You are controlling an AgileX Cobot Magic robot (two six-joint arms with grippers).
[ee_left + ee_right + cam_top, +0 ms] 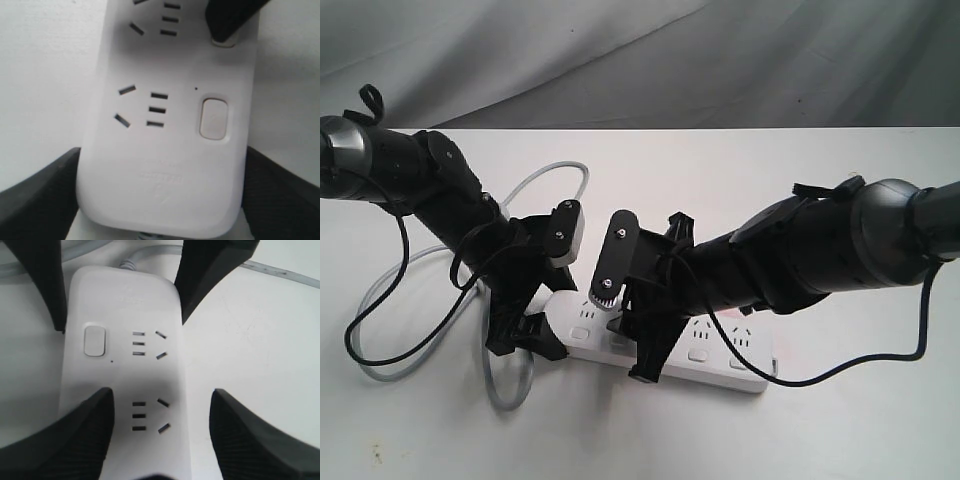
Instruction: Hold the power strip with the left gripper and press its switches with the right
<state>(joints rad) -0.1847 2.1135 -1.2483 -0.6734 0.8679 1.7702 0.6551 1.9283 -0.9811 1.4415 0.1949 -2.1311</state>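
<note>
The white power strip [720,355] lies across the near part of the table. My left gripper [528,338] is shut on its cord end, and the left wrist view shows a black finger [40,200] tight against each long side of the power strip [165,150]. My right gripper [635,345] hangs open over the strip. One of its fingers [65,440] covers the second switch; the other is off the strip's edge. The first switch [214,118] is bare, and in the right wrist view this switch [94,341] lies just beyond that finger. More switches [698,353] run toward the far end.
The strip's grey cord [510,392] loops over the table left of the strip and behind the left arm. Thin black cables [390,300] hang from both arms. A grey cloth backdrop [640,60] rises behind the table's far edge.
</note>
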